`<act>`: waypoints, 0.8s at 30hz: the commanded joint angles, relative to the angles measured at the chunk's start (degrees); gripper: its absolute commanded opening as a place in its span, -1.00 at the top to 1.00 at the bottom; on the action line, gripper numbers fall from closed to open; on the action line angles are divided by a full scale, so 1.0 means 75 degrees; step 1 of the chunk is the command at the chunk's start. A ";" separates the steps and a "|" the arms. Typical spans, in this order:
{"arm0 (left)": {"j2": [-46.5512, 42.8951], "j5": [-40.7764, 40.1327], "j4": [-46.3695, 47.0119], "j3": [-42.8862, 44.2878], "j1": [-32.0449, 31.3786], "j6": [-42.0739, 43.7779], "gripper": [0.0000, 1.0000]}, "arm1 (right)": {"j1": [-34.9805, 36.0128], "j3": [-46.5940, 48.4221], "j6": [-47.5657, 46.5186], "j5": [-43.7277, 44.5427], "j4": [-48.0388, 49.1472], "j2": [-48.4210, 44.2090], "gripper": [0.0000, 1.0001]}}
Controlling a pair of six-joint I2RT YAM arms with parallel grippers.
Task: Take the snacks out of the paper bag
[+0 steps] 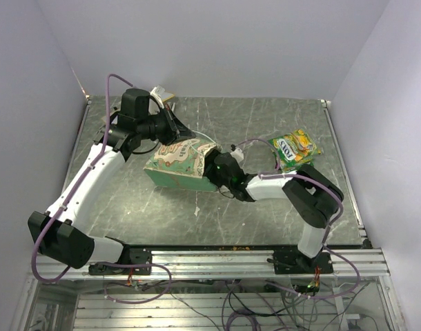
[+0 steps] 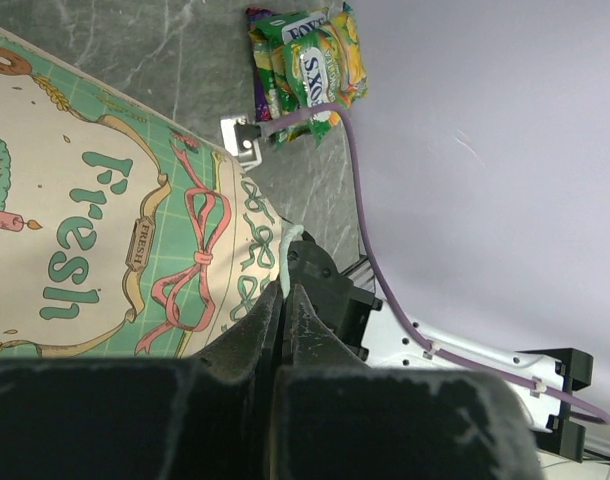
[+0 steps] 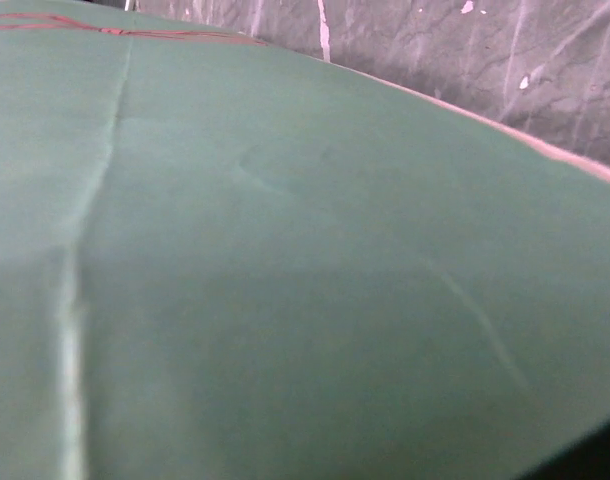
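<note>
Grey marbled table (image 1: 266,117), white walls. Paper bag (image 1: 179,162) lies on its side at frame centre. Left gripper (image 1: 174,132) is clenched on the bag's handle. Right gripper (image 1: 214,167) sits against the bag's right teal side; its jaws are hidden, so I cannot tell their state. Snacks (image 1: 295,147) are piled at upper right, apart from the bag.

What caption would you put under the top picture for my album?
The left gripper and right gripper meet at the tipped-over paper bag; snack packets lie out on the table.

Robot lab cell, plain white walls (image 1: 217,41), aluminium rail (image 1: 224,261), loose cables (image 1: 252,303)
</note>
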 commanded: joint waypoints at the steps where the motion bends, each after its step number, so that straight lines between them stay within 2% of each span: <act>1: 0.0039 0.0244 -0.0067 0.0367 -0.0105 0.0201 0.86 | 0.0108 0.0514 0.0485 0.0422 -0.0004 0.0497 -0.42; 4: -0.0002 0.0248 -0.0058 0.0319 -0.0105 0.0232 0.86 | 0.0129 0.0755 0.0516 0.0491 0.0009 0.0791 -0.35; 6: -0.0044 0.0275 0.0003 0.0226 -0.0105 0.0170 0.86 | 0.0143 0.0829 0.0590 0.0534 0.0042 0.0970 -0.23; 9: -0.0146 0.0285 0.0072 0.0098 -0.0105 0.0121 0.86 | 0.0147 0.0903 0.0592 0.0507 0.0295 0.1109 0.16; 12: -0.0184 0.0279 -0.0065 0.0127 -0.0105 0.0230 0.86 | 0.0135 0.1060 0.0448 0.0452 0.0538 0.1179 0.42; 20: -0.0278 0.0184 -0.0159 0.0167 -0.0105 0.0313 0.86 | 0.0131 0.1466 -0.0423 0.0299 0.0633 0.0786 0.87; 24: -0.0274 0.0088 0.0008 0.0225 -0.0096 0.0217 0.86 | 0.0099 0.1312 -0.0744 0.0158 0.0581 0.0375 1.00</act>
